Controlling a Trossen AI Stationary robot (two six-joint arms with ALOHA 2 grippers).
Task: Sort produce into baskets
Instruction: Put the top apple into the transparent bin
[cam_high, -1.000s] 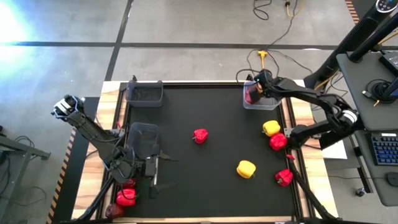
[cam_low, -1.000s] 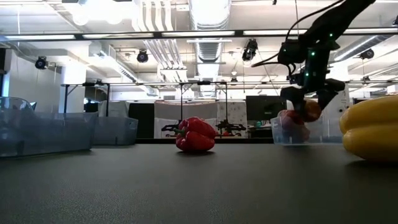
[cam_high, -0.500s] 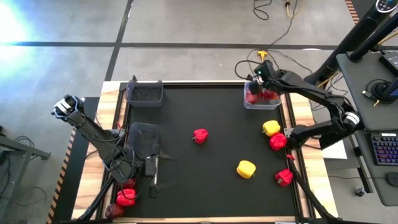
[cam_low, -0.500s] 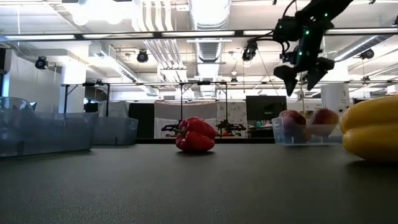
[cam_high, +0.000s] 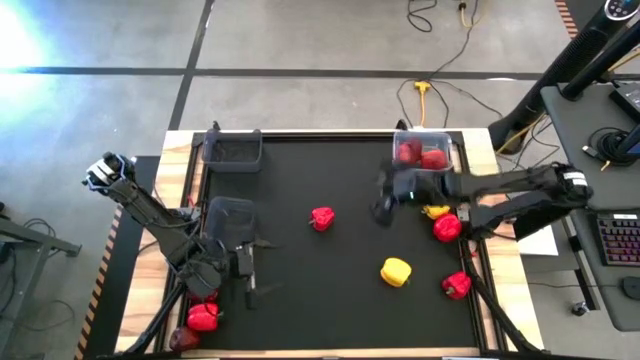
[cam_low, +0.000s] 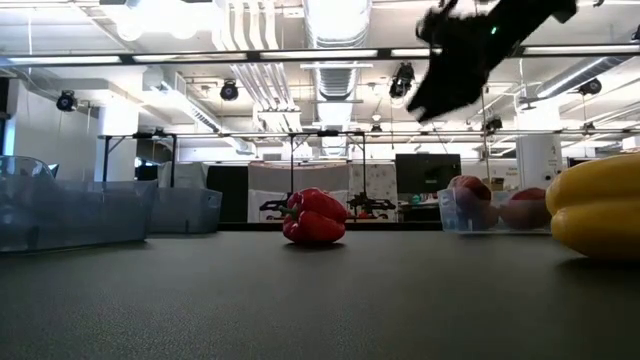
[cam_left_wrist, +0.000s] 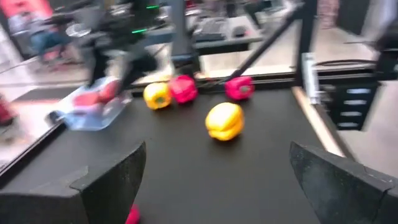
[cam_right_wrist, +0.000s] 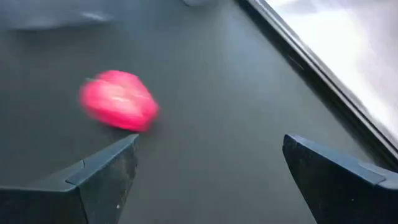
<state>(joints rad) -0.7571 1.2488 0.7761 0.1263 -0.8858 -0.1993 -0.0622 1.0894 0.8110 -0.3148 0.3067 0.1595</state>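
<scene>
1. Right gripper (cam_high: 385, 205) hung over mid-table, jaws apart and empty, aimed toward the lone red pepper (cam_high: 322, 218).
2. Clear basket (cam_high: 445, 147) at the far right edge held two reddish pieces.
3. Step, by my read: reaching for the next pick; it called for descending over that pepper and closing.
4. Left gripper (cam_high: 247, 272) waited near-left beside a dark basket (cam_high: 230, 206), jaws apart, empty.

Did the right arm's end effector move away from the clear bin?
Yes. The right end effector left the clear bin and now hangs open nearer the red pepper.
</scene>
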